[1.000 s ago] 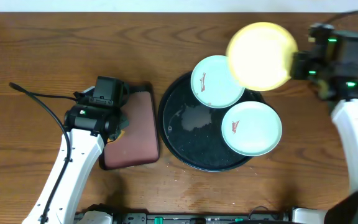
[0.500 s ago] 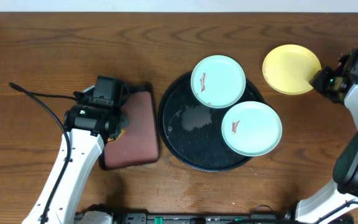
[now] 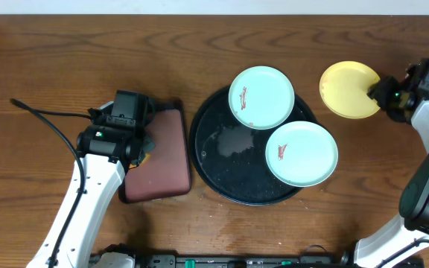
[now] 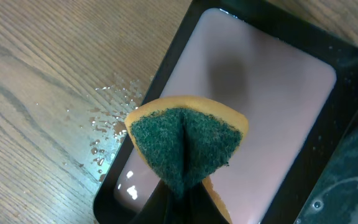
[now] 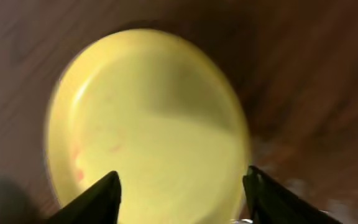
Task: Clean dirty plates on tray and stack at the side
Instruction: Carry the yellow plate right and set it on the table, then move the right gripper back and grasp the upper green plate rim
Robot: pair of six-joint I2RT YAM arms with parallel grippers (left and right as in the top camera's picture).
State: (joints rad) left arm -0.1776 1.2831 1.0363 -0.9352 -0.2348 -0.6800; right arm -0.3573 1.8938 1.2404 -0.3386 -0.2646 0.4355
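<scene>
A pale yellow plate lies on the table toward the far right corner, clear of the black tray at the table's middle. The right claw sits at the plate's right rim, and the blurred wrist view shows its two fingers spread wide, with the plate seen between them and nothing pinched. Two mint plates stay on the tray, each with a small reddish-brown smear: the far mint plate overhangs the tray's far rim, and the near mint plate overhangs its right rim, the two just beside each other. Toward the left, the left claw hangs over a maroon tray just beside the black one, pressed together on a folded sponge, green scouring face outward, yellow behind. Water droplets bead the wood by the maroon tray's edge
</scene>
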